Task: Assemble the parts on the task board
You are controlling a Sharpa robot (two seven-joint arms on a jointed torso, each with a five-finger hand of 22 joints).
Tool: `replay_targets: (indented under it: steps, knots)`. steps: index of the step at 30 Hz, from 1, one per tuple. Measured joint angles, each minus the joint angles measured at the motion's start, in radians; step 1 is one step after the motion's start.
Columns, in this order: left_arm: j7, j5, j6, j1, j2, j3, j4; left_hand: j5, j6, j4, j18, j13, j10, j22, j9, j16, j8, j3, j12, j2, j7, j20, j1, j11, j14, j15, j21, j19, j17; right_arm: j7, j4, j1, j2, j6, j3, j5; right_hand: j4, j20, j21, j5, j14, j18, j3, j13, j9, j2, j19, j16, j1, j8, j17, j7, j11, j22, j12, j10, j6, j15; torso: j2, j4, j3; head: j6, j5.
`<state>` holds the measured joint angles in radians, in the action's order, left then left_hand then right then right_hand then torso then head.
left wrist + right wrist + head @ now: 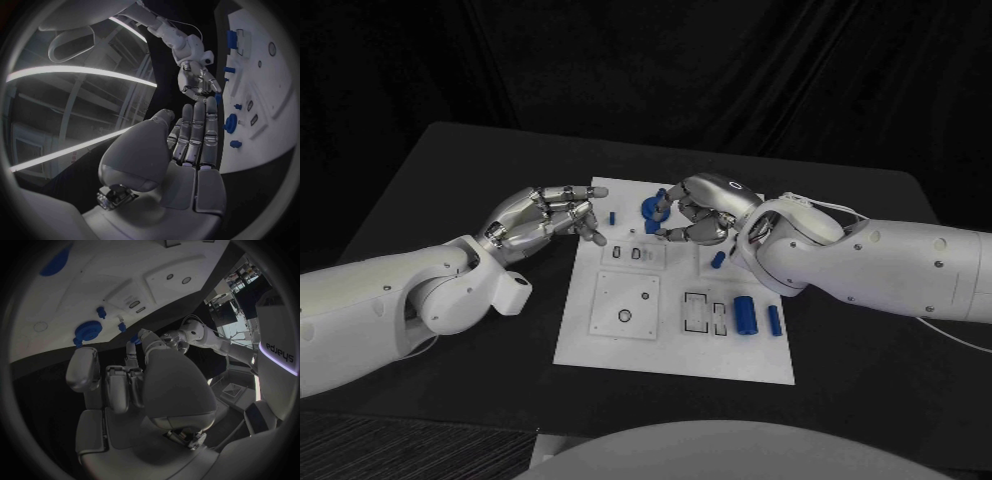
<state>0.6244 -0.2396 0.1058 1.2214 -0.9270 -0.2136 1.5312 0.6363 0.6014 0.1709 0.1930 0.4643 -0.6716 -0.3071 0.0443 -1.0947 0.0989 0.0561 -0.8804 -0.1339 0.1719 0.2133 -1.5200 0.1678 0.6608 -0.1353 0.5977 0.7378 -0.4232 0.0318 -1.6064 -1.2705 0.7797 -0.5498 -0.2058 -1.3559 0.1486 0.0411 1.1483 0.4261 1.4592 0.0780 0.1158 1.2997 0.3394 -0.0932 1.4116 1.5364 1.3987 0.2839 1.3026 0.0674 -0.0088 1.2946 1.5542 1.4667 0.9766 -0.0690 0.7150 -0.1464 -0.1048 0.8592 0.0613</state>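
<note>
i see the white task board (678, 340) lying in the middle of the black table (444, 190), with both of my robot's arms reaching in over its far end. the left hand (542, 220) hovers at the board's far left edge, its fingers stretched out side by side and grasping nothing, as the left wrist view confirms (197, 145). the right hand (707, 208) sits over the far middle of the board, fingers curled in beside a round blue part (652, 208); i cannot tell whether they are clamped on anything. a small blue peg (613, 216) stands between the two hands. nearer me, two blue cylinders (746, 313) lie side by side toward the board's right edge, and another small blue piece (718, 260) rests just under the right wrist.
</note>
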Motion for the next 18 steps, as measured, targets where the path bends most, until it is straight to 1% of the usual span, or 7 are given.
replay_targets:
  steps: [3, 6, 8, 12, 15, 16, 18]
  knots:
    - [-0.025, -0.054, -0.037, 0.0, 0.004, 0.0, -0.003, 0.0, 0.076, 0.012, 0.0, 0.248, 0.026, -0.163, 0.004, -0.295, 0.021, 0.093, -0.295, 0.028, 0.012, -0.026, 0.027, -0.039, 0.008, 0.04, 0.226, 0.044, -0.218, -0.01, -0.012, -0.002, 0.008, -0.015, 0.0, 0.031, 0.0, 0.0, 0.001, 0.0, 0.0, 0.0, 0.0, 0.0, 0.0, 0.0, 0.0, 0.0, 0.0, 0.0, 0.0, -0.001, 0.0, 0.0, 0.0, 0.0, 0.001, 0.0, 0.0, 0.0004, 0.0007, 0.0, 0.0]
    - [-0.065, -0.111, -0.069, 0.0, 0.008, 0.0, -0.005, 0.0, 0.137, 0.025, 0.0, 0.593, -0.235, -0.277, 0.005, -0.426, 0.05, 0.155, -0.488, 0.049, 0.02, -0.027, 0.049, -0.026, 0.258, 0.04, 0.39, 0.02, -0.568, -0.018, -0.02, -0.002, 0.011, -0.024, 0.0, 0.058, 0.0, 0.0, 0.001, 0.0, 0.0, 0.0, 0.0, 0.0, 0.0, 0.0, 0.0, 0.0, 0.0, 0.0, 0.0, -0.001, 0.0, 0.0, 0.0, 0.0, 0.001, 0.0, -0.001, 0.0009, 0.0012, -0.001, 0.0]
    - [-0.097, -0.149, -0.086, 0.0, 0.011, 0.0, -0.007, 0.0, 0.146, 0.042, 0.0, 0.707, -0.391, -0.347, 0.005, -0.47, 0.058, 0.173, -0.56, 0.071, 0.024, -0.019, 0.071, -0.029, 0.437, 0.04, 0.481, 0.012, -0.72, -0.023, -0.023, -0.002, 0.011, -0.028, -0.001, 0.074, 0.0, 0.0, 0.001, 0.0, 0.0, 0.0, 0.0, 0.0, 0.0, 0.0, 0.0, 0.0, 0.0, 0.0, 0.0, -0.001, 0.0, 0.0, 0.0, 0.0, 0.001, 0.0, -0.001, 0.001, 0.0011, -0.001, 0.0]
    - [-0.15, -0.205, -0.107, -0.001, 0.017, 0.0, -0.007, 0.0, 0.146, 0.034, 0.0, 0.829, -0.591, -0.424, 0.005, -0.485, 0.058, 0.247, -0.626, 0.089, 0.025, -0.006, 0.089, -0.024, 0.671, 0.038, 0.584, -0.002, -0.872, -0.03, -0.023, -0.003, 0.009, -0.029, -0.001, 0.094, 0.0, 0.0, 0.001, 0.0, 0.0, 0.0, 0.0, 0.0, 0.0, 0.0, 0.0, 0.0, 0.0, 0.002, 0.0, -0.001, 0.0, 0.0, 0.0, 0.0, 0.001, 0.0, -0.001, 0.0014, 0.0005, -0.002, -0.003]
    - [-0.18, -0.235, -0.121, -0.001, 0.022, 0.0, -0.008, 0.0, 0.146, 0.033, -0.002, 0.839, -0.757, -0.641, 0.005, -0.485, 0.058, 0.247, -0.661, 0.092, 0.025, -0.004, 0.109, -0.021, 0.797, 0.032, 0.72, 0.107, -0.872, -0.034, -0.023, -0.003, 0.005, -0.029, -0.001, 0.107, 0.0, 0.0, 0.001, 0.0, 0.0, 0.0, 0.0, 0.0, 0.0, 0.0, 0.0, 0.0, 0.0, 0.002, 0.0, -0.001, 0.0, 0.0, 0.0, 0.0, 0.001, 0.0, 0.0, 0.0014, -0.0003, -0.003, -0.003]
    - [-0.187, -0.242, -0.124, -0.002, 0.024, 0.0, -0.008, 0.0, 0.146, 0.033, -0.059, 0.84, -0.775, -0.676, 0.005, -0.485, 0.058, 0.247, -0.67, 0.093, 0.025, -0.003, 0.112, -0.019, 0.797, 0.032, 0.75, 0.149, -0.872, -0.035, -0.023, -0.003, 0.004, -0.029, -0.001, 0.11, 0.0, 0.0, 0.001, 0.0, 0.0, 0.0, 0.0, 0.0, 0.0, 0.0, 0.0, 0.0, 0.0, 0.002, 0.0, -0.001, 0.0, 0.0, 0.0, 0.0, 0.001, 0.0, 0.0, 0.0014, -0.0005, -0.003, -0.003]
    - [-0.201, -0.256, -0.132, -0.002, 0.029, 0.0, -0.01, 0.0, 0.145, 0.033, -0.07, 0.841, -0.786, -0.776, 0.005, -0.485, 0.058, 0.247, -0.669, 0.094, 0.025, -0.001, 0.113, -0.021, 0.797, 0.032, 0.804, 0.254, -0.872, -0.037, -0.023, -0.003, 0.0, -0.028, -0.001, 0.118, 0.0, 0.0, 0.001, 0.0, 0.0, 0.0, 0.0, 0.0, 0.0, 0.0, 0.0, 0.0, 0.0, 0.002, 0.0, -0.001, 0.0, 0.0, 0.0, 0.0, 0.001, 0.0, 0.0, 0.0012, -0.0006, -0.003, -0.002]
